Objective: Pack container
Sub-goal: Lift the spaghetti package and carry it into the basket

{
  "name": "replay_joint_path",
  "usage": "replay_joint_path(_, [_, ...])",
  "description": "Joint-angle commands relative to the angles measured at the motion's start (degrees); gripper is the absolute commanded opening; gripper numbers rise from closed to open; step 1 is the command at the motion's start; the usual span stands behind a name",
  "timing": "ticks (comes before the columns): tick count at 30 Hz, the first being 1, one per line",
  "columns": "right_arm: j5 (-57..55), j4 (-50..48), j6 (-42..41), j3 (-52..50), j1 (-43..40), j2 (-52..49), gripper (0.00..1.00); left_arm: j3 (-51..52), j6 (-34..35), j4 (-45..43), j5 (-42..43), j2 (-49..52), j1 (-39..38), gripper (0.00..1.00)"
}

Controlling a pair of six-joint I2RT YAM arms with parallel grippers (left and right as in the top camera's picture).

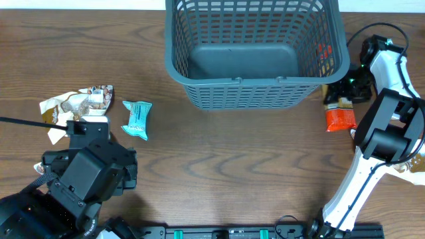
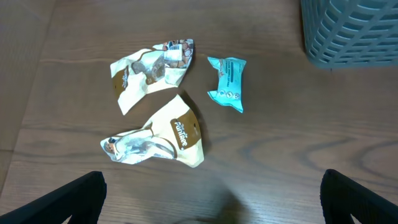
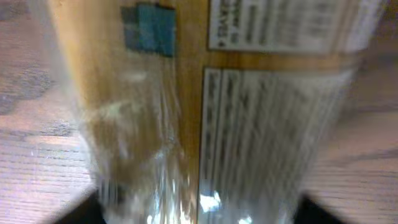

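Observation:
The dark grey slotted container [image 1: 255, 93] stands at the back centre, its bottom bare. My left gripper [image 2: 211, 205] is open and empty, hovering over the table in front of two crumpled brown-and-white packets [image 2: 158, 140] [image 2: 149, 68] and a teal packet [image 2: 227, 82]. These also show at the left in the overhead view [image 1: 83, 101] [image 1: 137, 118]. My right gripper [image 1: 346, 89] is beside the container's right wall. Its fingers [image 3: 199, 214] are closing on either side of a yellow-brown clear packet [image 3: 205, 106], which fills the blurred right wrist view.
The orange end of the packet [image 1: 340, 119] between my right gripper's fingers sticks out in front. Another packet [image 1: 413, 166] lies at the right edge behind the right arm. Something red [image 1: 323, 54] shows through the container's right wall. My left arm [image 1: 86, 172] fills the front left corner.

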State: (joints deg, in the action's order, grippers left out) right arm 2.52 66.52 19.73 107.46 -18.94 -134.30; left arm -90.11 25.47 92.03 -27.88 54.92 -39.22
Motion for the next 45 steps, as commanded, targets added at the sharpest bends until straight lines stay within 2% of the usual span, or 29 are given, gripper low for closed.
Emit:
replay_joint_path(1, [1.16, -0.39, -1.70, -1.31, 0.28, -0.85, 0.01, -0.76, 0.02, 0.50, -1.31, 0.04, -0.07, 0.99])
replay_joint_path(10, [1.57, -2.01, -6.78, -1.07, 0.26, -0.81, 0.01, -0.76, 0.04, 0.50, -1.31, 0.04, -0.07, 0.99])
replay_joint_path(15, [1.55, -0.04, -8.81, 2.36, 0.00, -0.26, 0.01, -0.76, 0.04, 0.50, -1.31, 0.04, -0.07, 0.99])
replay_joint_path(27, [1.36, 12.70, -9.46, 26.56, -2.47, 5.99, 0.01, -0.76, 0.04, 0.50, -1.31, 0.04, -0.07, 0.99])
replay_joint_path(34, [1.79, 15.19, -9.44, 32.39, -2.34, 12.37, 0.01, -0.76, 0.04, 0.50, -1.31, 0.04, -0.07, 0.99])
replay_joint_path(39, [7.39, 14.14, -9.42, 32.41, -2.36, 18.43, 0.01, -0.76, 0.04, 0.50, -1.31, 0.04, -0.07, 0.99])
replay_joint_path(45, [19.06, 8.74, -9.40, 32.41, -2.34, 26.05, 0.01, -0.76, 0.04, 0.50, -1.31, 0.04, -0.07, 0.99])
